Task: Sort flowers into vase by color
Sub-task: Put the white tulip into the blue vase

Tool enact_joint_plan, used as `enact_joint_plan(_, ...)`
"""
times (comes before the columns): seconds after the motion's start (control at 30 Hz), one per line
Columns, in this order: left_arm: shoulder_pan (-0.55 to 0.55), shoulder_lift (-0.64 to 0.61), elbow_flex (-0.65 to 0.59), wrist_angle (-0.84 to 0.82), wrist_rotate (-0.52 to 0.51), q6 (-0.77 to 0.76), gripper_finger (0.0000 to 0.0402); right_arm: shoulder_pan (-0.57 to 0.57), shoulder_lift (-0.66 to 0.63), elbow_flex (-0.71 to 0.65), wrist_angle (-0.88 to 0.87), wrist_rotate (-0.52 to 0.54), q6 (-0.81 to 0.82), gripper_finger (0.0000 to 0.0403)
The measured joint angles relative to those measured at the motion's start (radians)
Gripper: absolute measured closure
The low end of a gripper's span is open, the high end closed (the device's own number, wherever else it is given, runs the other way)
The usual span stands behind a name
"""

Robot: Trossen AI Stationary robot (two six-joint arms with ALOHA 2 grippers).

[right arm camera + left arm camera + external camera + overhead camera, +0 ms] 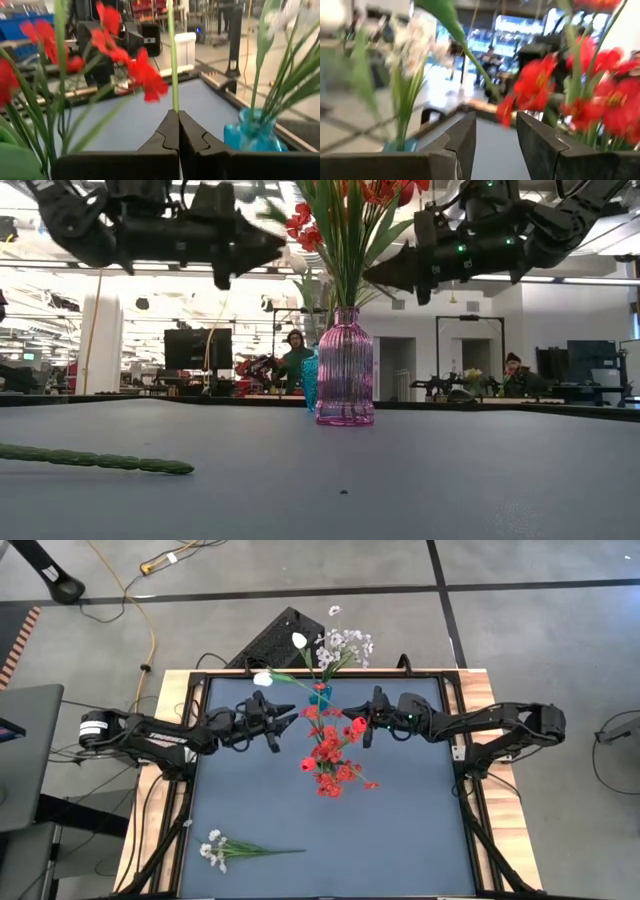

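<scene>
Dark table (400,840) fills the centre of the high view. At centre stands a pink vase (345,370) of red flowers (330,755); behind it, at upper centre, a blue vase (320,693) of white flowers (340,645). Left gripper (283,720), fingers parted and empty, hangs left of the red bunch. Right gripper (177,125), at its right, is clenched on a thin green stem (172,60). One white spray (225,850) lies at lower left. People sit beyond the table.

Two dark, jointed arms with black cabling, green indicator lights on one.
</scene>
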Motion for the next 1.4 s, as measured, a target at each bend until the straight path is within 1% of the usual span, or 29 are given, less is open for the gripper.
enact_joint_plan(0.07, 0.013, 0.014, 0.024, 0.021, 0.018, 0.032, 0.0272, 0.0, 0.0, 0.001, 0.019, -0.001, 0.0, 0.0386)
enact_joint_plan(0.2, 0.052, 0.018, 0.081, 0.005, 0.01, 0.071, 0.0272, -0.001, 0.0, 0.001, 0.018, -0.001, 0.0, 0.0386)
enact_joint_plan(0.3, 0.074, 0.018, 0.109, 0.002, 0.067, 0.088, 0.0272, 0.0, 0.002, 0.002, 0.017, -0.001, 0.006, 0.0386)
enact_joint_plan(0.37, 0.081, 0.019, 0.126, -0.005, 0.078, 0.091, 0.0272, 0.0, 0.002, 0.002, 0.012, -0.001, 0.006, 0.0386)
enact_joint_plan(0.5, 0.096, 0.019, 0.137, -0.047, 0.04, 0.08, 0.0272, 0.0, 0.002, 0.002, 0.012, -0.001, 0.003, 0.0386)
enact_joint_plan(0.7, 0.118, 0.019, 0.138, -0.04, 0.051, 0.046, 0.0272, 0.0, 0.002, 0.002, 0.011, -0.001, -0.024, 0.0386)
enact_joint_plan(0.83, 0.131, 0.019, 0.144, -0.042, 0.115, -0.018, 0.0272, 0.0, 0.002, 0.002, 0.006, -0.001, -0.032, 0.0386)
enact_joint_plan(0.93, 0.13, 0.018, 0.167, -0.045, 0.128, -0.026, 0.0272, 0.0, 0.002, 0.002, 0.004, -0.001, -0.051, 0.0386)
enact_joint_plan(1.1, 0.13, 0.018, 0.23, -0.141, 0.129, -0.011, 0.0272, 0.007, 0.002, 0.002, -0.004, -0.001, -0.07, 0.0386)
enact_joint_plan(1.2, 0.13, 0.018, 0.264, -0.206, 0.094, -0.009, 0.0272, 0.022, 0.002, 0.002, 0.001, -0.001, -0.099, 0.0386)
enact_joint_plan(1.4, 0.13, 0.018, 0.278, -0.229, 0.057, -0.014, 0.0272, 0.043, 0.002, 0.002, 0.024, -0.001, -0.122, 0.0386)
